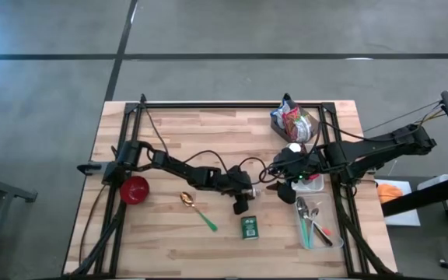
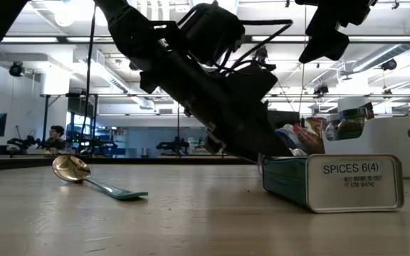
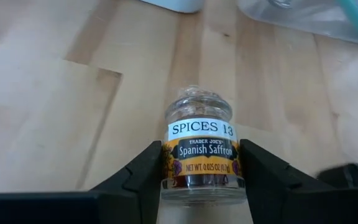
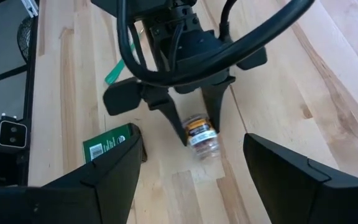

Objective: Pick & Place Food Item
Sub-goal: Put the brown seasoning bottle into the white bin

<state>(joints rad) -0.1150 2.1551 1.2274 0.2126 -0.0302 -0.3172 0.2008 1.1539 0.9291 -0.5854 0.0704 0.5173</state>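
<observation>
The saffron jar (image 3: pixel 201 146) lay on its side on the table (image 3: pixel 55 106), clamped at its labelled body by the left gripper (image 3: pixel 201 177). Small, rigid glass, it looked light, slippery and breakable, so that mid-body hold seemed soundest. The right gripper (image 4: pixel 188 180) hovered spread above it, empty.

The left arm is reaching in from the table's left edge toward its middle, its links raised well above the wood and sloping down, wrist tipped down. The left gripper (image 3: pixel 202 171) is pressing its two dark fingers (image 3: pixel 143 177) against the sides of a small spice jar (image 3: pixel 200 146) lying on the table, one finger on each side, clamping it. The right arm is coming in from the right edge, elbow bent, its wrist hanging above the table just beside the left wrist. The right gripper (image 4: pixel 191 171) is hovering over the same spot with its fingers (image 4: pixel 114 165) spread wide apart, gripping nothing.
</observation>
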